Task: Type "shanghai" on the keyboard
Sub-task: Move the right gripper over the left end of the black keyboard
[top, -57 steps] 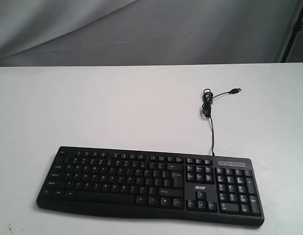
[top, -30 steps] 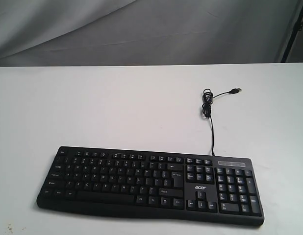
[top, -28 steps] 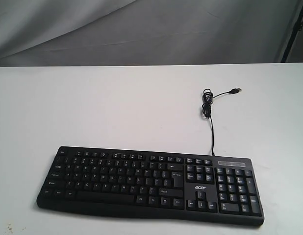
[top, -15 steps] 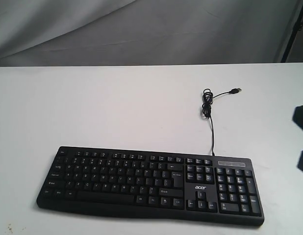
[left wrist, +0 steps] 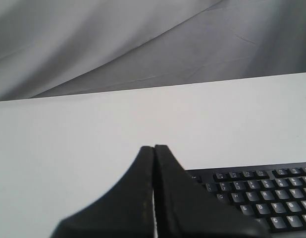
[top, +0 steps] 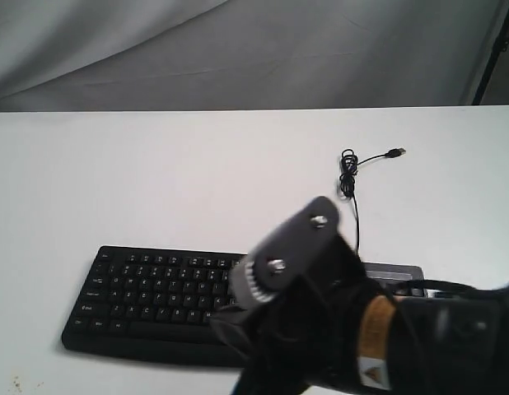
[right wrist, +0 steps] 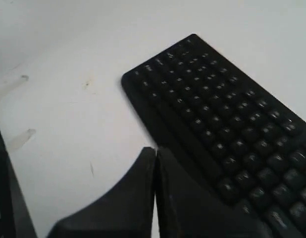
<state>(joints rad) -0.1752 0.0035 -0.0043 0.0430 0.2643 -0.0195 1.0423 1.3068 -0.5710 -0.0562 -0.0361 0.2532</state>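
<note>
The black keyboard (top: 151, 300) lies near the front of the white table (top: 156, 181); only its left half shows in the exterior view. My right arm (top: 337, 321) hangs close to the camera and hides the keyboard's right half and number pad. The thin cable (top: 351, 193) runs back to a USB plug (top: 395, 152). In the right wrist view the right gripper (right wrist: 156, 148) is shut and empty, by the long front edge of the keyboard (right wrist: 217, 114). In the left wrist view the left gripper (left wrist: 154, 147) is shut and empty, beside the top-left corner of the keyboard (left wrist: 262, 193).
Grey cloth (top: 238, 49) hangs behind the table. A black stand (top: 492, 49) rises at the far right. In the right wrist view small dark marks (right wrist: 86, 84) dot the table, and a dark edge (right wrist: 4, 198) runs along one side.
My right arm has swung in from the right edge and now fills the lower right of the exterior view, covering half the keyboard. The keyboard and cable have not moved.
</note>
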